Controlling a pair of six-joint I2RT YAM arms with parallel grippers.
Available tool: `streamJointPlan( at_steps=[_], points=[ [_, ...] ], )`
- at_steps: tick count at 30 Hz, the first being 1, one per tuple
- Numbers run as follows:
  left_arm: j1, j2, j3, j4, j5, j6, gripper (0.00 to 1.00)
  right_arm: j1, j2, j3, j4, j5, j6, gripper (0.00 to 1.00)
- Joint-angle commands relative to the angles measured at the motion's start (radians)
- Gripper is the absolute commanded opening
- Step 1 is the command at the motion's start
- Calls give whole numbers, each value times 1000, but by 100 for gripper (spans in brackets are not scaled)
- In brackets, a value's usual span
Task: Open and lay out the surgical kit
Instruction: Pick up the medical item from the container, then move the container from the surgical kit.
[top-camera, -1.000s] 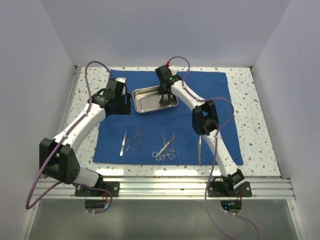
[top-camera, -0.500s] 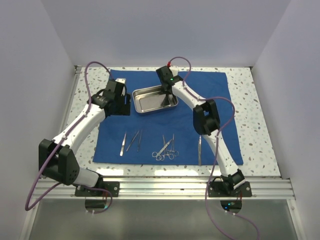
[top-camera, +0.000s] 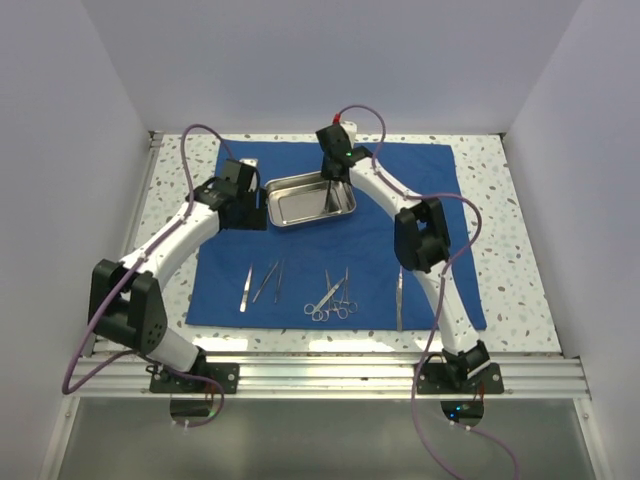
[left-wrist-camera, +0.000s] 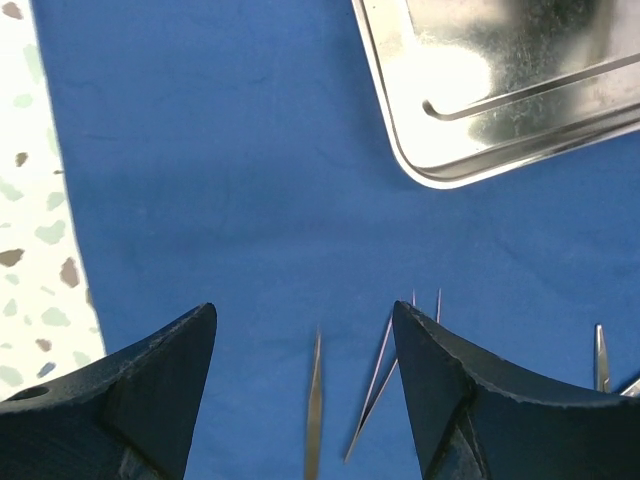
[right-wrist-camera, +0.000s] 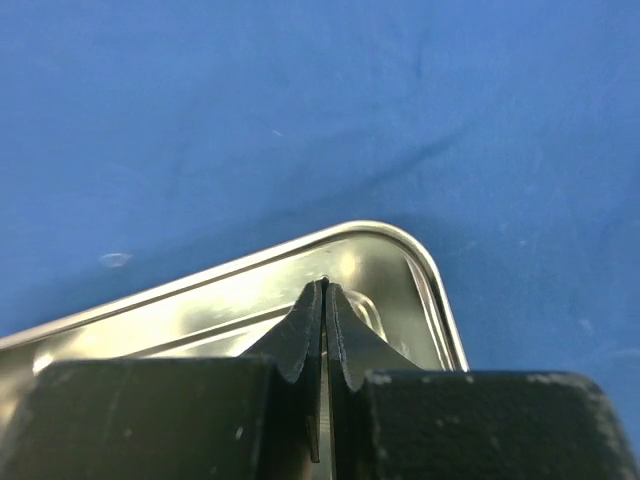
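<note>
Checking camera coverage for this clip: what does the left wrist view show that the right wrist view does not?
Only left wrist: the open left gripper, the tips of the tweezers, and a strip of speckled table. Only right wrist: the right gripper, fingers closed together. Both: one corner of the steel tray, lying on the blue cloth.

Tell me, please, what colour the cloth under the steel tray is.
The cloth is royal blue, clearest in the left wrist view.

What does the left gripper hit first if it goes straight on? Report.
Probably bare blue cloth, in the gap between the steel tray corner and the tweezers tips. The left gripper is open; depth is unclear.
</note>
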Motion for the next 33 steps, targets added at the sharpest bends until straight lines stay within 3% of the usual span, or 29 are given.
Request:
streamJointPlan(
  at_steps=[1,10,13,20,23,24,26,27,33],
  points=[
    [17,48,28,83,36,-20,76,-4,-173,59,44,-18,-23,0],
    [70,251,132,180,77,-31,75,-5,-439,-93,-16,24,-58,0],
    [72,321,179,209,118,-57,74,-8,-598,-228,-57,38,-72,0],
    [66,412,210,275,197,-118,70,-7,-997,-724,-164,50,-64,0],
    [51,455,236,275,181,-103,54,-7,-1147,-925,-215,50,-35,0],
    [47,466,242,275,181,-97,34,-8,-1187,-975,-223,51,-27,0],
    [43,498,267,267,145,-85,17,-7,-1288,-1115,-243,38,19,0],
    [43,510,279,263,134,-80,2,-7,-1316,-1159,-258,27,33,0],
    [46,590,411,220,28,16,0,-4,-1462,-1374,-304,9,102,0]
  ],
)
